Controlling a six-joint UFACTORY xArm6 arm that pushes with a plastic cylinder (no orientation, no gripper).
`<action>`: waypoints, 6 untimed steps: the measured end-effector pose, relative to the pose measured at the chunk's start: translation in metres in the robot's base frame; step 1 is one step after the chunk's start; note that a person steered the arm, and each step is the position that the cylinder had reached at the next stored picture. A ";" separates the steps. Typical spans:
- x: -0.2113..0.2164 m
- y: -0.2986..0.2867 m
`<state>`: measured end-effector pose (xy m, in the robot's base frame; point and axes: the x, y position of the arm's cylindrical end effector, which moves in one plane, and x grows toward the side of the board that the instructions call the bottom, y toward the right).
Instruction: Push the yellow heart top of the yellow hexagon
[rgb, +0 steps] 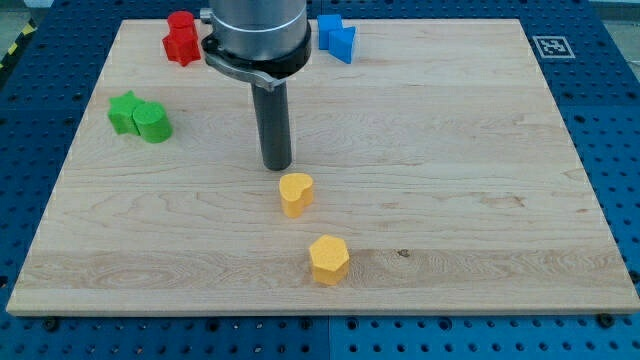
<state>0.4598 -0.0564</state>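
The yellow heart (295, 192) lies on the wooden board below the middle. The yellow hexagon (329, 259) lies below it and a little to the view's right, a short gap apart. My tip (278, 166) stands just above and slightly left of the yellow heart, very close to its top edge; I cannot tell whether it touches.
A red block (181, 38) lies at the view's top left, just left of the arm's body. A blue block (336, 37) lies at the top middle. Two green blocks (140, 117) sit together at the left. A marker tag (552, 46) is at the board's top right corner.
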 end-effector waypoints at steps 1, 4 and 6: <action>0.020 0.000; 0.049 0.031; 0.034 0.022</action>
